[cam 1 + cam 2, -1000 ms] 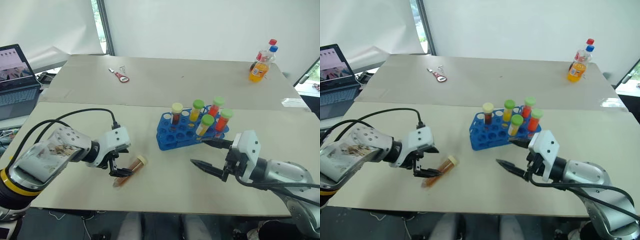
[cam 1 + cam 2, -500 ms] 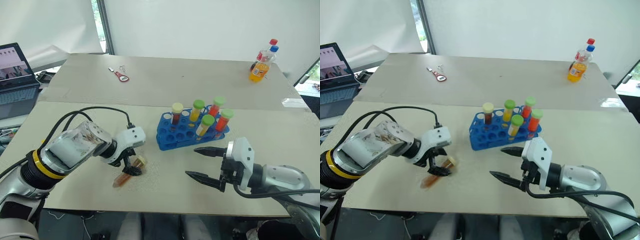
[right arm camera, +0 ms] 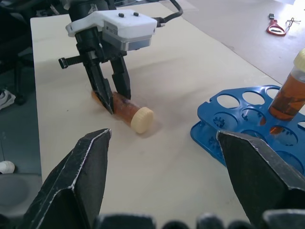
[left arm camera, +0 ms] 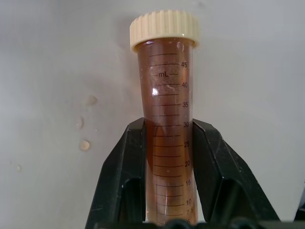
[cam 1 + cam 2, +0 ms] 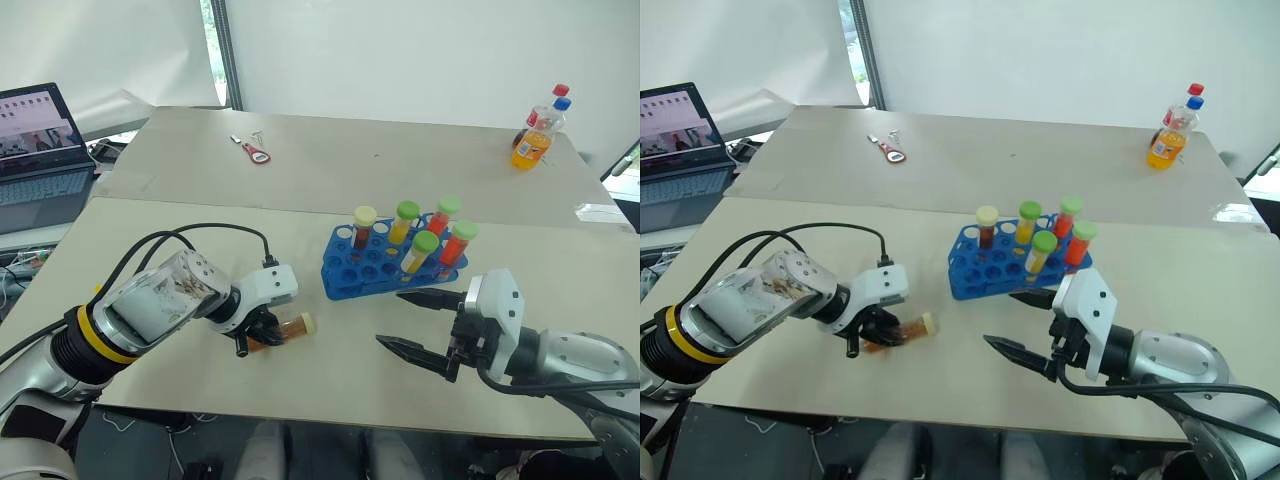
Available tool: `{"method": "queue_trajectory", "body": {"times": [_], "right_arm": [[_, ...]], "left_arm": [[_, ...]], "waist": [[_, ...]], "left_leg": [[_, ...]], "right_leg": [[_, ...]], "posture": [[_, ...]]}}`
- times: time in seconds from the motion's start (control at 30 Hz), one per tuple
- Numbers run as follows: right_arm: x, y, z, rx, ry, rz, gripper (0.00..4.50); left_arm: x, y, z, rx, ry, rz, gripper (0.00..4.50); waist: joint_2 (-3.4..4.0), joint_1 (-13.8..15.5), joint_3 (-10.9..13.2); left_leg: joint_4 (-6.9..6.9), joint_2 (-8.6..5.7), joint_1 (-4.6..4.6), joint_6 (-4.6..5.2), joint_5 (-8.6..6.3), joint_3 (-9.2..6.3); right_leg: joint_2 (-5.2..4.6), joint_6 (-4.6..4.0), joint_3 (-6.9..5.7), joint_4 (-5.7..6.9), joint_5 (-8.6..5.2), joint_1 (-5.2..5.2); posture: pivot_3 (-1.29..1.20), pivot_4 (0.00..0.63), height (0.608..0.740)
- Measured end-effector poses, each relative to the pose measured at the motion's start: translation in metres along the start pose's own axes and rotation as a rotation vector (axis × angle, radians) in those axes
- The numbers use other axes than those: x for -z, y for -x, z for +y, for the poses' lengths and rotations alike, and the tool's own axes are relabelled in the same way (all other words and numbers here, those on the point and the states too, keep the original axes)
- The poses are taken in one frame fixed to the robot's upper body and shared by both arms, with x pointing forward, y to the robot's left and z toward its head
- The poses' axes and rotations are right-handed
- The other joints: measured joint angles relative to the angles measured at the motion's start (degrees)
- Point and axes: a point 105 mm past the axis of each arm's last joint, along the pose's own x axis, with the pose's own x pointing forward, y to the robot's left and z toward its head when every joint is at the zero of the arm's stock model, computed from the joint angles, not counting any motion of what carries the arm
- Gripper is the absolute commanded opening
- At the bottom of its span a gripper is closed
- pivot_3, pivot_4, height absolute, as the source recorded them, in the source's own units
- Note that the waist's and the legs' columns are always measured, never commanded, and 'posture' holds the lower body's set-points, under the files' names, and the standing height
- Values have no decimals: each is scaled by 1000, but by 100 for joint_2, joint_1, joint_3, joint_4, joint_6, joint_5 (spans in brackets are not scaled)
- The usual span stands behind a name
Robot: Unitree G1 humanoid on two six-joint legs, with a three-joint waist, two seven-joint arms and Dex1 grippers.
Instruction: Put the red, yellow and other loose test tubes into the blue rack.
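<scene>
One loose brown-liquid clear plastic tube with pale-yellow cap [image 4: 165, 119], lower left, lying flat, clamped mid-body by our left gripper [image 5: 262, 338].
Smooth, light, rigid: we could slip; right gripper [image 5: 422, 322] spread wide, empty, beside bright blue plastic rack [image 5: 345, 277].

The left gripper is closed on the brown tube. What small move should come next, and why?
Probably lift it straight up a little. The left gripper is shut on the brown tube, which lies flat on the table, left of the blue rack.

Brown, pale-capped tube [image 5: 285, 329] flat on table; five upright in blue rack [image 5: 385, 268].
</scene>
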Motion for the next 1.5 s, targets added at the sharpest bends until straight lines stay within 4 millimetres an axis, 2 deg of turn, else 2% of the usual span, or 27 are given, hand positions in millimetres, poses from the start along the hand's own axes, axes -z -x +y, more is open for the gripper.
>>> {"method": "queue_trajectory", "body": {"times": [0.13,0.27,0.3,0.33,0.43,0.53,0.7,0.93,1.17,1.3,1.5], "right_arm": [[-1,7,-4,8,17,21,3956],[2,13,-6,13,21,51,3956],[4,16,-7,21,18,61,3956],[4,16,-7,22,19,63,3956],[9,23,-9,44,26,94,3956],[12,26,-11,64,17,109,3956],[14,25,-8,123,3,101,3956],[18,25,0,200,-20,125,3956],[19,28,-8,321,-57,118,3956],[14,29,-8,343,-43,108,3956],[13,29,-6,349,-60,103,3956]], "left_arm": [[-7,8,20,-59,11,-128,865],[-39,24,33,-68,27,-402,865],[-53,30,36,-77,44,-517,865],[-57,31,37,-78,45,-541,865],[-95,37,36,-82,62,-802,865],[-122,35,27,-92,11,-971,865],[-141,14,18,-85,-13,-1101,865],[-141,-13,28,-134,-13,-1119,864],[-139,-33,29,-111,-7,-1104,863],[-142,-38,23,-89,-28,-1103,863],[-138,-44,26,-99,-47,-1094,862]], "waist": [[0,-11,0],[-3,-8,2],[-3,-7,2],[-3,-9,2],[-6,-3,2],[-5,-48,2],[-2,-82,0],[-3,-78,0],[-3,-76,0],[-3,-82,0],[-3,-75,0]], "left_leg": [[0,1,-2,0,0,-4],[0,-4,-14,1,0,-7],[0,-7,-15,1,0,-8],[0,-10,-15,1,0,-8],[1,-15,-17,1,0,-13],[4,-18,-17,1,0,-13],[3,-19,-15,1,0,-18],[4,-24,-16,2,0,-21],[4,-25,-17,2,0,-22],[3,-24,-17,2,0,-23],[4,-25,-17,2,0,-23]], "right_leg": [[2,0,0,0,0,-2],[-7,2,-2,-5,0,-8],[-10,3,-2,-5,0,-8],[-12,4,-2,-5,-1,-8],[-17,8,-3,-8,1,-4],[-18,9,-1,-5,2,-3],[-15,8,-1,0,2,-3],[-17,9,-1,-3,2,-2],[-18,9,-1,-4,2,-2],[-16,9,-1,-4,2,-2],[-17,9,-1,-4,2,-1]], "posture": [[0,150,671],[0,150,671],[0,150,671],[0,150,671],[0,150,671],[0,150,671],[0,150,671],[0,150,671],[0,150,671],[0,150,671],[0,150,671]]}}
